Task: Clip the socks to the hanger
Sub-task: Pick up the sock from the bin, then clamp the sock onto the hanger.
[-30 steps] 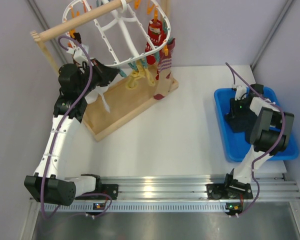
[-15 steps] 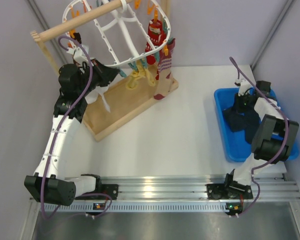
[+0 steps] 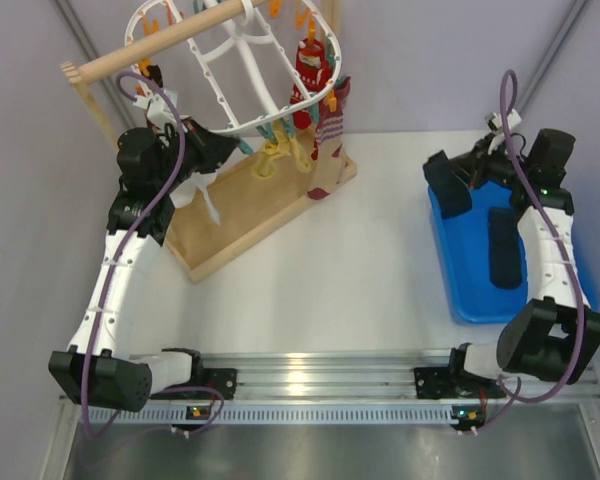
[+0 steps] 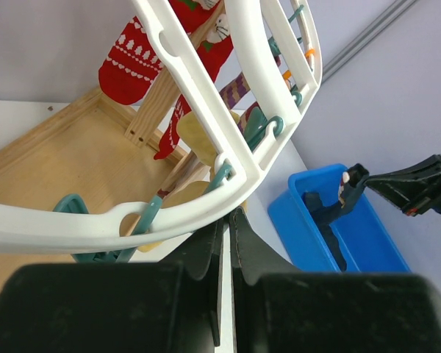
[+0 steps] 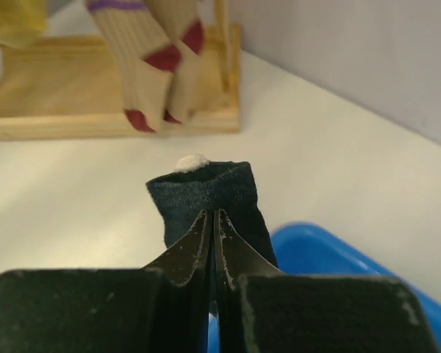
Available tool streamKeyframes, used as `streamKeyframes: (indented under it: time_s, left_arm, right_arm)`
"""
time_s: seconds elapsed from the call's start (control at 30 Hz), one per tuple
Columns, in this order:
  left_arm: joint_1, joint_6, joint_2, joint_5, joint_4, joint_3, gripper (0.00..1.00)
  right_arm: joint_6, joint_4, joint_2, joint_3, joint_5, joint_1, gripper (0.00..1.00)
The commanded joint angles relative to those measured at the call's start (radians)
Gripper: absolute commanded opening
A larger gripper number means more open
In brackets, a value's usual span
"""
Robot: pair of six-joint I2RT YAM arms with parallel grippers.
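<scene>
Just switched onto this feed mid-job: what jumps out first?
The big white hanger at the far left, above the wooden base, with a red sock and a tan sock already hanging from it. Next, the right gripper, its fingers shut on a dark sock, held up at the blue tray's far corner on the right.

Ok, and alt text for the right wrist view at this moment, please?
The right gripper is shut on one end of a dark navy sock, holding it over the white table beside the edge of a blue bin. Behind, blurred, a tan sock with red heel and toe hangs above a wooden base.
</scene>
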Motion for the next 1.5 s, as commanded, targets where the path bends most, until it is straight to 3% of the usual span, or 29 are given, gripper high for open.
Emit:
streamKeyframes:
  time_s: [0.0, 0.4, 0.67, 0.97, 1.47]
  left_arm:
    - [0.010, -0.015, -0.008, 0.001, -0.003, 0.004, 0.00]
    - [0.010, -0.033, 0.012, 0.012, 0.008, 0.029, 0.00]
    - [0.010, -0.044, 0.017, 0.024, 0.025, 0.020, 0.00]
    - [0.010, -0.052, 0.021, 0.035, 0.028, 0.018, 0.00]
    - [0.010, -0.053, 0.027, 0.034, 0.009, 0.017, 0.00]
  right_arm:
    - [0.135, 0.182, -0.055, 0.096, -0.139, 0.123, 0.00]
    - [0.250, 0.430, 0.041, 0.135, -0.014, 0.640, 0.00]
    - [0.209, 0.512, 0.185, 0.155, 0.057, 0.839, 0.00]
    - [0.228, 0.585, 0.334, 0.287, 0.094, 0.910, 0.00]
    - [0.258, 0.636, 0.451, 0.417, 0.138, 0.938, 0.00]
